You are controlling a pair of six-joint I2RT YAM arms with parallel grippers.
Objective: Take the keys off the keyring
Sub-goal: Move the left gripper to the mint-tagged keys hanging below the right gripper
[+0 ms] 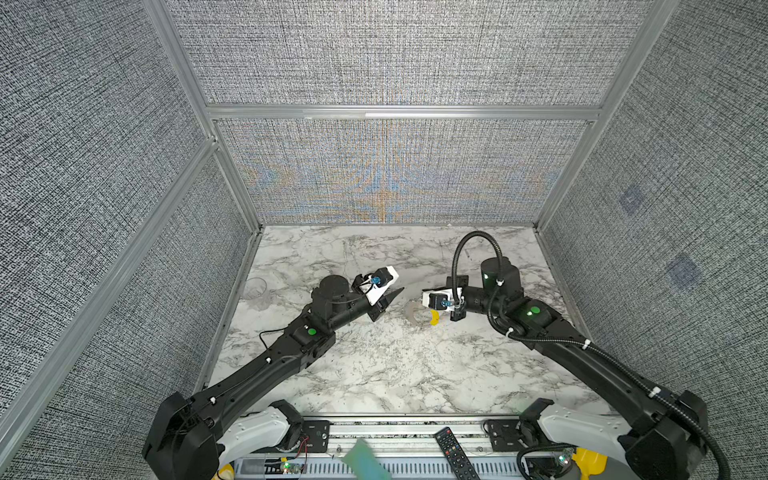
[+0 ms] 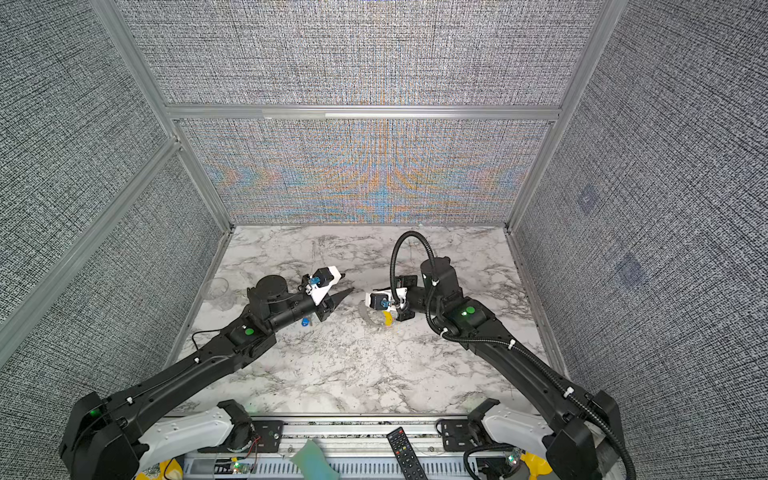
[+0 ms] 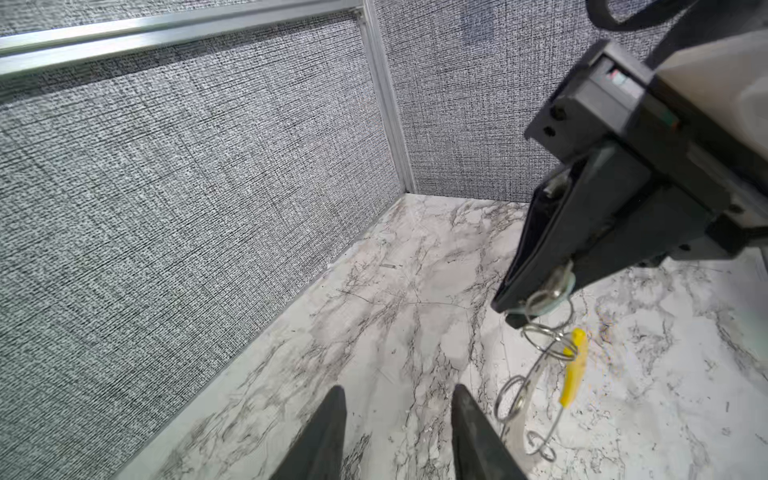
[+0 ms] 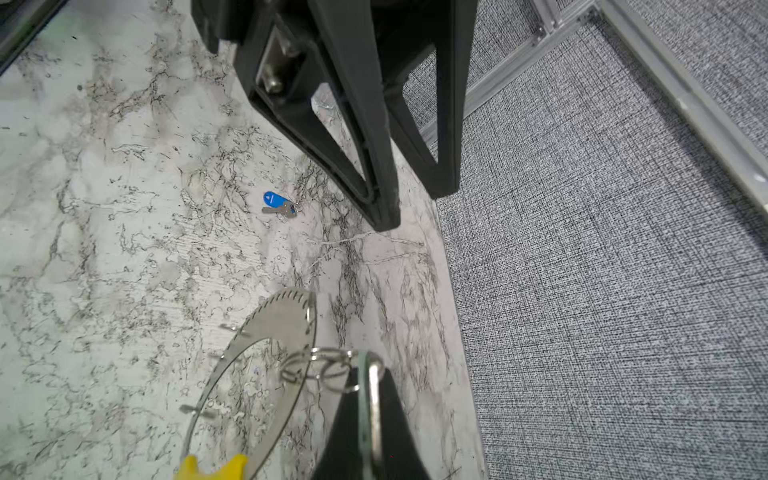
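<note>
While the marble table (image 1: 374,374) fills most of my feed, the left gripper (image 3: 398,388) hovers with its 2 fingers spread and empty. The right gripper (image 4: 368,365) is clamped on the mint-green key (image 4: 372,407), which I see only edge-on. The grey keyring (image 4: 270,328) hangs from it by small wire rings (image 4: 320,365), its yellow section cut off. The blue key (image 4: 276,203) lies loose on the marble; in a top view the left arm hides it.
</note>
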